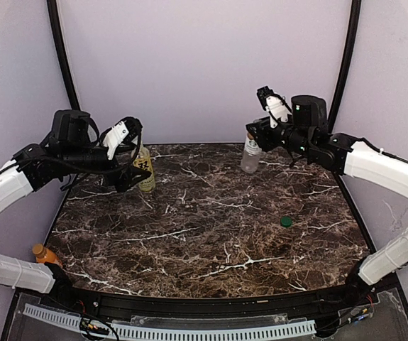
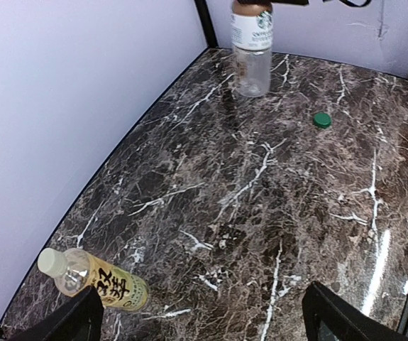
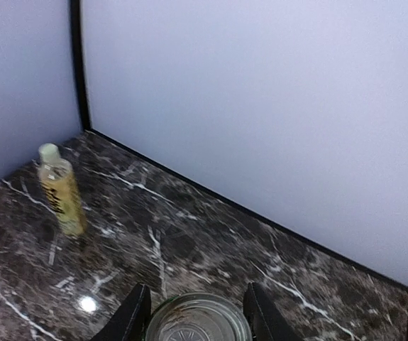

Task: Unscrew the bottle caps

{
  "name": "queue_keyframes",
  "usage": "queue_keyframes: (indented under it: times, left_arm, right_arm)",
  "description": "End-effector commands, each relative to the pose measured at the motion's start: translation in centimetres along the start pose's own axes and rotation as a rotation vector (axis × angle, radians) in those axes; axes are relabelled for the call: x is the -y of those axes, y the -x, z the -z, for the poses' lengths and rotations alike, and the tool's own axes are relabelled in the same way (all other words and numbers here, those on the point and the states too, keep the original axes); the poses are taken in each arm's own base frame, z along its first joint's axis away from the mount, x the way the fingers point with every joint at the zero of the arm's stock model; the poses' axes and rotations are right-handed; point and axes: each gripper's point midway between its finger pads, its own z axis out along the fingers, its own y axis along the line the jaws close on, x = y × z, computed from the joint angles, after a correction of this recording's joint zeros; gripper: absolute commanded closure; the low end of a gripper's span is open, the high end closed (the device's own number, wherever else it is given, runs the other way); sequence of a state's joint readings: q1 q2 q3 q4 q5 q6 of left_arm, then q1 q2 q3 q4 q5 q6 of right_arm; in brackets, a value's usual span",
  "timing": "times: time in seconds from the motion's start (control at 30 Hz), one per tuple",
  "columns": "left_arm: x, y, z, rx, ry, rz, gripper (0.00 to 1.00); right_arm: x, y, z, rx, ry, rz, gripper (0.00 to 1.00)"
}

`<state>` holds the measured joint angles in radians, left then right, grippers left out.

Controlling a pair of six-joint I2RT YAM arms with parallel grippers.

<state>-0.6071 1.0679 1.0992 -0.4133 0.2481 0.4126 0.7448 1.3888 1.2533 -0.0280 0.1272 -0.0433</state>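
**Not yet open: the clear bottle, held at its cap by the right gripper**

Seen from the top camera, the left arm (image 1: 8, 185) comes in from the left edge with its elbow raised, and its wrist turns toward the middle of the frame. The left gripper (image 2: 204, 321) hangs above the marble table (image 1: 211, 234) with its 2 fingers (image 2: 76, 323) spread wide and nothing between them. The yellow-labelled bottle (image 2: 101, 283) is just outside the left finger, at the lower left of the left wrist view. It stands upright at the back left of the table, and the cream cap (image 2: 50, 261) sits on its neck.

The right arm (image 1: 384, 170) reaches from the lower right up to the back right of the table. The right gripper (image 3: 199, 312) is pressed on the clear bottle (image 1: 250, 156), with 1 finger (image 3: 136, 316) against each side of the cap. This bottle stands upright and has its cap on. Its lower part looks see-through, and I cannot tell if any liquid is inside.

The green cap (image 1: 286, 221) lies alone on the marble at the right side, well apart from both bottles. The orange bottle (image 1: 42, 253) stands at the lower left, beside the base of the left arm and partly hidden.
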Motion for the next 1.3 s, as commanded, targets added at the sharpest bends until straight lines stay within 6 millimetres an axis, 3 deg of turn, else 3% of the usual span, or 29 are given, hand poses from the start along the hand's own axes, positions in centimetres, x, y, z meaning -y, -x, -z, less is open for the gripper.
queue_keyframes:
  times: [0.0, 0.1, 0.27, 0.57, 0.73, 0.8, 0.87, 0.97, 1.03, 1.27]
  left_arm:
    - [-4.2, 0.8, 0.1, -0.057, 0.138, 0.058, 0.01]
    - [-6.0, 1.1, -0.5, -0.06, 0.181, 0.087, 0.01]
    - [-6.4, 0.2, -1.3, -0.081, 0.197, 0.092, 0.01]
    - [-5.7, -0.1, -1.3, -0.061, 0.168, 0.098, 0.01]
    - [-5.2, -0.3, -1.0, -0.051, 0.162, 0.096, 0.01]
    - [-5.2, -0.4, -0.9, -0.049, 0.161, 0.096, 0.01]
    - [-5.1, -0.4, -0.8, -0.047, 0.16, 0.097, 0.01]
    - [-4.9, -0.5, -0.8, -0.044, 0.156, 0.099, 0.01]
    - [-4.9, -0.5, -0.8, -0.042, 0.154, 0.097, 0.01]
    - [-6.0, -0.6, -0.6, -0.067, 0.209, 0.085, 0.01]
  right_arm:
    - [7.2, -8.7, -1.0, -0.207, -0.214, -0.013, 1.0]
    - [9.6, -11.8, -1.5, -0.222, -0.246, -0.012, 1.0]
    - [11.3, -15.2, -1.6, -0.218, -0.247, -0.047, 1.0]
    - [10.0, -19.4, -1.1, -0.204, -0.198, -0.069, 1.0]
    - [10.0, -20.2, -1.0, -0.231, -0.199, -0.09, 1.0]
    - [9.8, -19.8, -0.9, -0.233, -0.189, -0.093, 0.78]
    - [9.7, -19.1, -0.8, -0.222, -0.18, -0.092, 0.47]
    - [9.7, -18.0, -0.7, -0.211, -0.175, -0.09, 0.18]
    - [9.8, -17.2, -0.7, -0.202, -0.17, -0.085, 0.04]
    - [9.6, -13.8, -0.7, -0.188, -0.138, -0.057, 0.01]
